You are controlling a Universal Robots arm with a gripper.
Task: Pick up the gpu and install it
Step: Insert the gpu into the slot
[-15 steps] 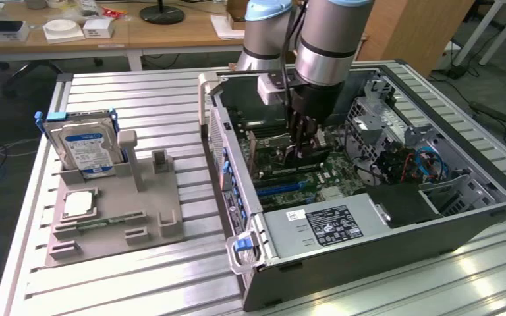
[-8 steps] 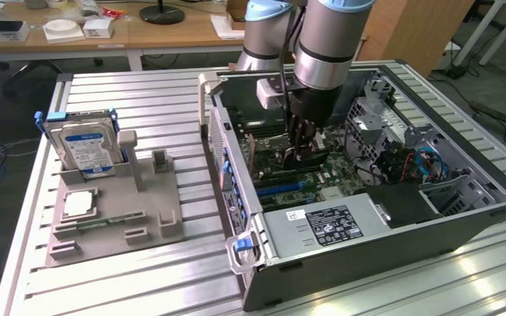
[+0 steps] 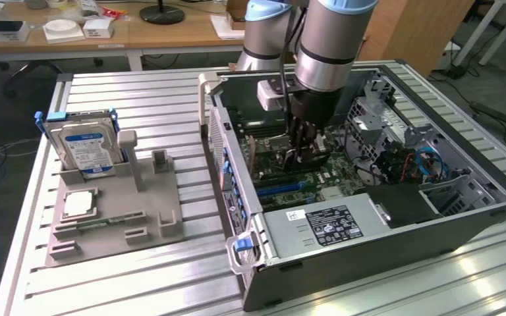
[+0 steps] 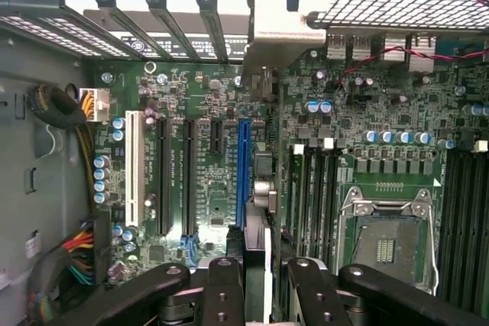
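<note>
Reaches down with the gripper [image 3: 308, 153] into the open computer case [image 3: 490, 197], lying on its side on the slatted metal table [image 3: 130, 92], toward the table edge at the exterior view's right. Hangs about the middle of the case, over the motherboard [image 4: 191, 97], with the power supply [image 3: 323, 224] in the case corner nearest the camera.

Grips the gpu [image 4: 258, 211] between the 2 black fingers [image 4: 225, 284]. Holds the jaws closed only part of the way, pressed on both faces of the thin card. Shows the card edge-on in the wrist view, upright over the board, just beside the long blue slot [image 4: 243, 166] and nearly parallel to it. Cannot tell if touching the slot or a little above it. Carries the silver end bracket [image 4: 283, 32] at the far end of the card, close to the rear wall of the case. Has 1 white slot [image 4: 134, 166] on one side of the card and the CPU socket [image 4: 386, 238] on the other.

Shares the table with a grey holder block [image 3: 147, 217] near the edge at the exterior view's left, well apart from the gripper. Holds there a hard drive [image 3: 86, 148] with blue-white label upright at one end, a narrow memory stick [image 3: 103, 222] lying flat, and a square silver chip [image 3: 77, 204] between these 2.
</note>
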